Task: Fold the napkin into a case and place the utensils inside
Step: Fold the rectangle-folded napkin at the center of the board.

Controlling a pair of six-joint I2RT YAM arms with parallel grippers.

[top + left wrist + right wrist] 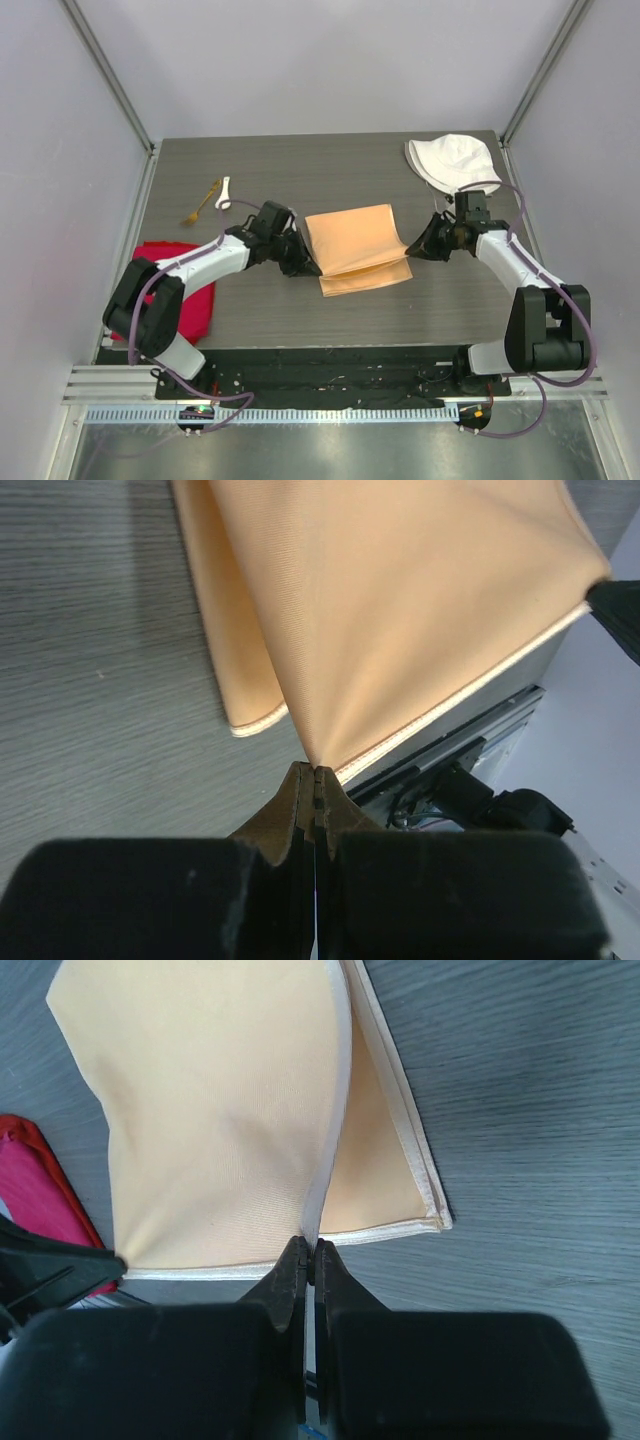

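Observation:
The peach-orange napkin [355,245] lies folded at the table's middle, its top layer lifted off the lower layers. My left gripper [310,264] is shut on the layer's near left corner; in the left wrist view [316,771] the cloth [400,610] fans up from the closed jaws. My right gripper [410,248] is shut on the near right corner, and the right wrist view [310,1250] shows the napkin [220,1110] pinched at its hem. The white spoon [225,192] and gold fork [201,205] lie together at the far left.
A bright red cloth [190,290] lies at the near left under the left arm; it also shows in the right wrist view [40,1195]. A white fabric hat [450,160] sits at the far right corner. Grey walls enclose the table [300,165].

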